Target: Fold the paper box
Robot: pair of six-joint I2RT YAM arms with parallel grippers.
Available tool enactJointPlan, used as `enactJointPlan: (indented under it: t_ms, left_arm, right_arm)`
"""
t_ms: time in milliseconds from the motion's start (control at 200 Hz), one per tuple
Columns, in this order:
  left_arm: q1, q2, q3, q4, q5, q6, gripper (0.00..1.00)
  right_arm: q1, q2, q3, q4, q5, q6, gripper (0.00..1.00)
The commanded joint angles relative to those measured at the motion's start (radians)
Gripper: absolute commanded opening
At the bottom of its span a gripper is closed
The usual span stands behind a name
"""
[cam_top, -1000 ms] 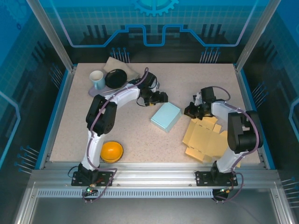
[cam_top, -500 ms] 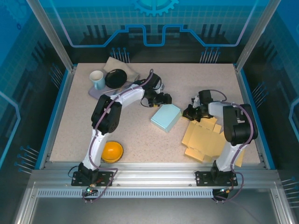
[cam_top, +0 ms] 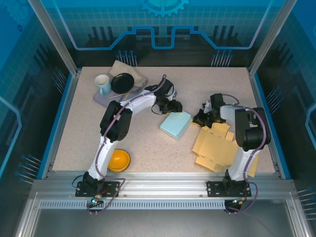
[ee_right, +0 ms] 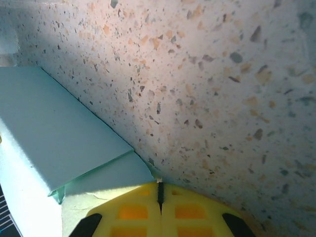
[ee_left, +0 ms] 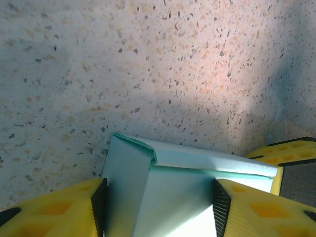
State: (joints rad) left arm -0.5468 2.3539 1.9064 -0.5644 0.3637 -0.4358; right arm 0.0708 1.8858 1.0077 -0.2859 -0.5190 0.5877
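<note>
The paper box [cam_top: 176, 125] is light blue, folded up and standing mid-table. My left gripper [cam_top: 174, 106] is at its far end. In the left wrist view the black pads [ee_left: 99, 205] are on both sides of the box [ee_left: 163, 187], and my left gripper [ee_left: 158, 202] is still closing on it. My right gripper [cam_top: 201, 118] sits on the table just right of the box. Its yellow fingertips [ee_right: 133, 210] meet with nothing between them, and my right gripper [ee_right: 159, 195] is shut beside the box's edge [ee_right: 59, 128].
Flat tan cardboard blanks [cam_top: 217, 145] lie at the right front under the right arm. An orange bowl [cam_top: 118, 160] sits at the left front. A mug [cam_top: 102, 84], a black bowl [cam_top: 122, 82] and a cloth [cam_top: 124, 67] stand at the back left.
My left gripper has moved right to the box's far end and narrowed onto it. The right gripper has come down beside the box and stays shut.
</note>
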Motion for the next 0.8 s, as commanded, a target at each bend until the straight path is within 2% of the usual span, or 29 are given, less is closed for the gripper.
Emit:
enactJointPlan:
  t_ms: [0, 250, 630, 795]
  left_arm:
    - [-0.064, 0.058, 0.016, -0.005, 0.118, 0.016, 0.55]
    - [-0.135, 0.094, 0.046, 0.014, 0.265, 0.043, 0.54]
    - [-0.282, 0.087, -0.065, 0.248, 0.55, -0.142, 0.53]
    - [-0.34, 0.082, -0.079, 0.295, 0.621, -0.18, 0.53]
  right_arm:
    - [0.02, 0.093, 0.032, 0.11, -0.036, 0.008, 0.0]
    - [0.043, 0.124, 0.067, 0.184, -0.115, 0.007, 0.0]
    - [0.063, 0.135, 0.102, 0.265, -0.153, 0.036, 0.0]
    - [0.069, 0.108, 0.079, 0.332, -0.174, 0.039, 0.0]
